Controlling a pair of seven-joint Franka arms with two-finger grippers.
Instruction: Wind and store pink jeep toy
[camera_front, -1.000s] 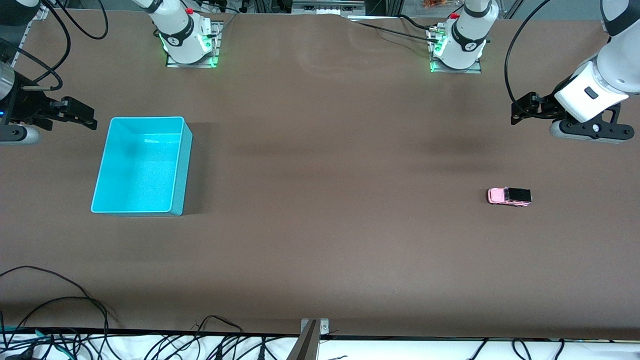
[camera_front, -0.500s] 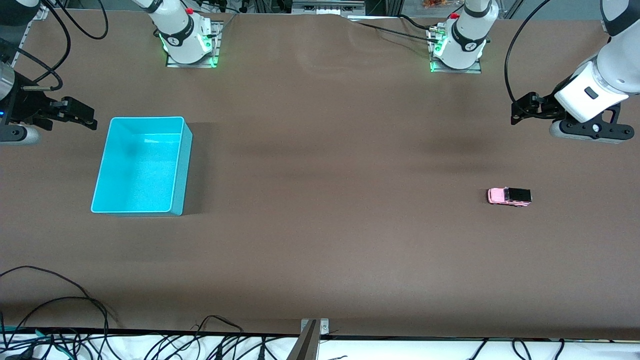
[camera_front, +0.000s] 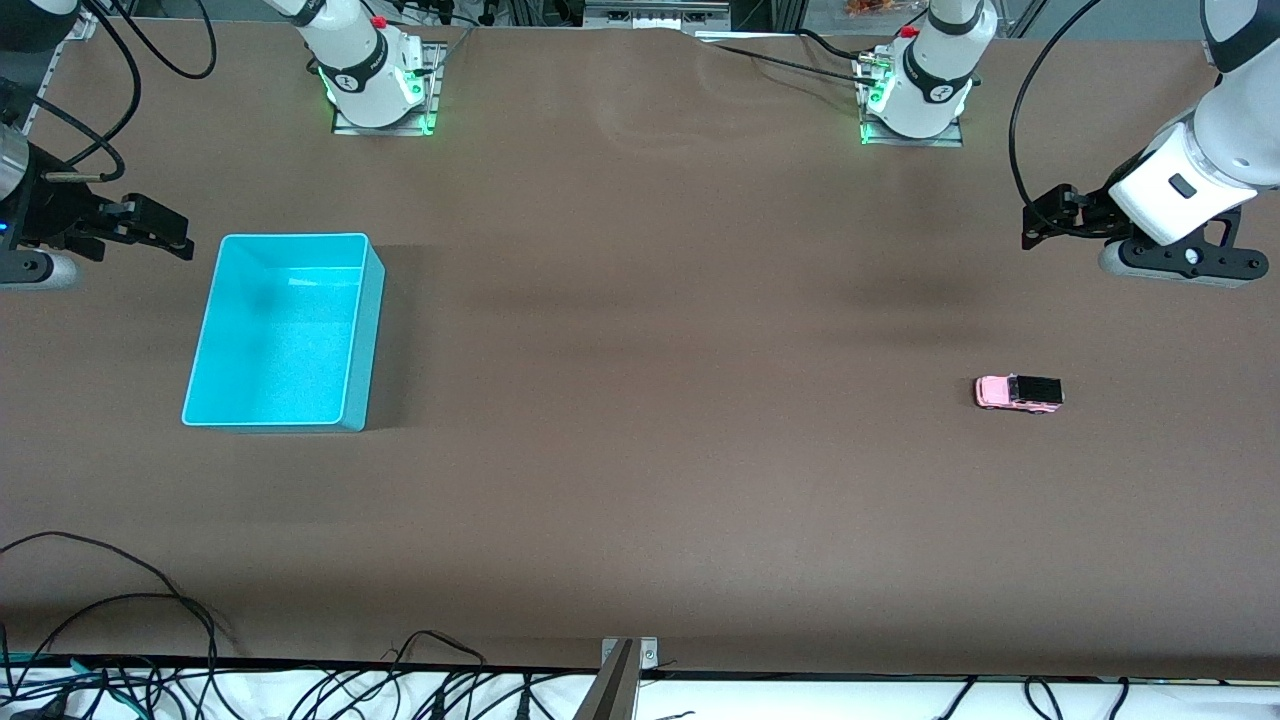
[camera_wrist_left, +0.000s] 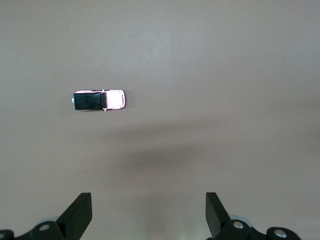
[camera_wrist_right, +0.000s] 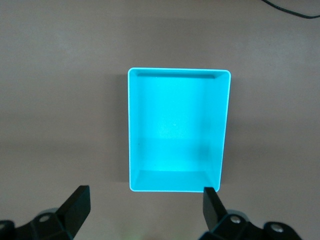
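Note:
The pink jeep toy (camera_front: 1019, 393), pale pink with a black roof, stands on its wheels on the brown table toward the left arm's end. It also shows in the left wrist view (camera_wrist_left: 98, 100). My left gripper (camera_front: 1040, 222) hangs open and empty above the table, over a spot farther from the front camera than the jeep; its fingertips (camera_wrist_left: 80, 212) stand wide apart. The cyan bin (camera_front: 285, 330) sits empty toward the right arm's end and shows in the middle of the right wrist view (camera_wrist_right: 177, 131). My right gripper (camera_front: 165, 232) is open and empty, up beside the bin.
Both arm bases (camera_front: 375, 75) stand along the table's edge farthest from the front camera. Loose black cables (camera_front: 120, 620) lie along the edge nearest the front camera. A wide stretch of bare table lies between the bin and the jeep.

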